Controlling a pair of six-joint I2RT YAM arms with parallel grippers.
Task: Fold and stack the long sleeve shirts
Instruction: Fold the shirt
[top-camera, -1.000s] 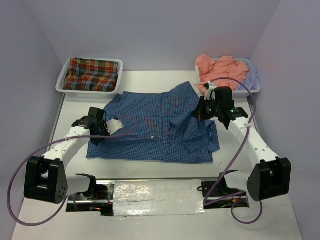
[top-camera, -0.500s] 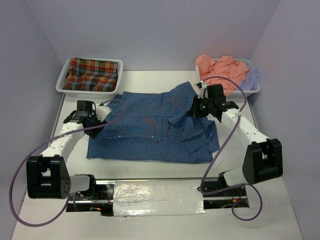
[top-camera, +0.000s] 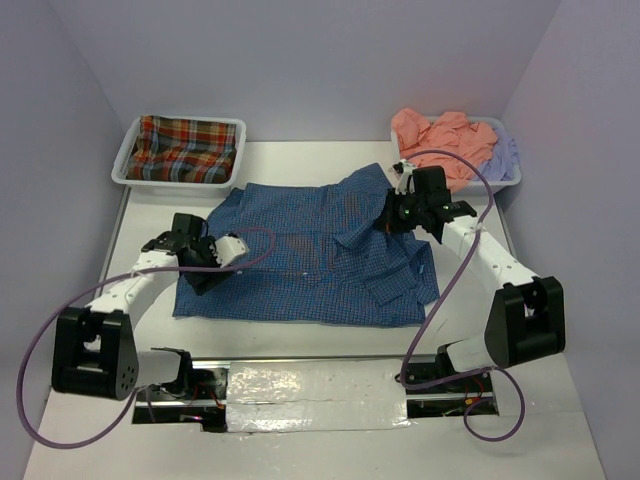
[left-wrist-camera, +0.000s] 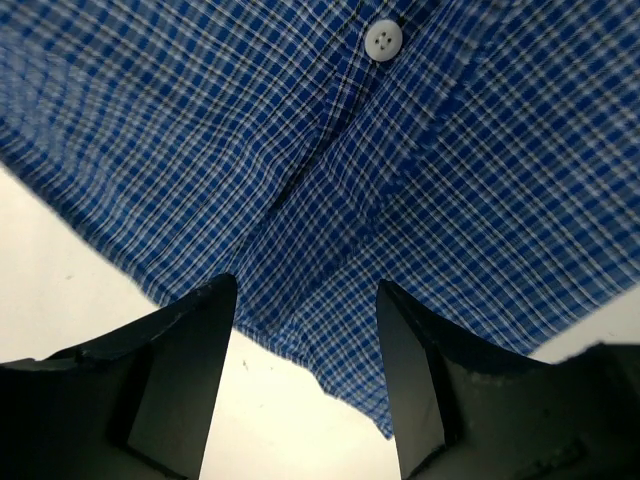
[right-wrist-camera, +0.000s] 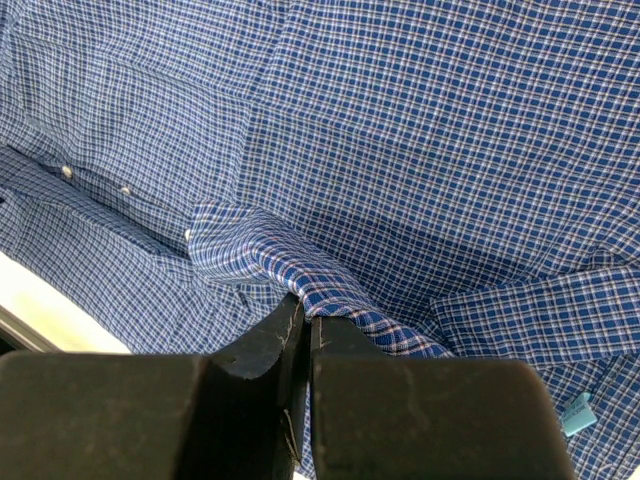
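Your right claw (right-wrist-camera: 306, 312) clamps the blue fine-checked cloth shirt (top-camera: 300, 255), left claw (left-wrist-camera: 305, 292) apart at its edge; mid-fold, you'd likely close it next.

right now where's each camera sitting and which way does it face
Top: above and behind the arms, looking down on the table; both arms show whole.
Left wrist: on the left arm, looking down at a button and the edge of the blue shirt; open left gripper shows.
Right wrist: on the right arm, looking down at the shirt; right gripper shows, shut on a fold.
Shared: all see the blue shirt.
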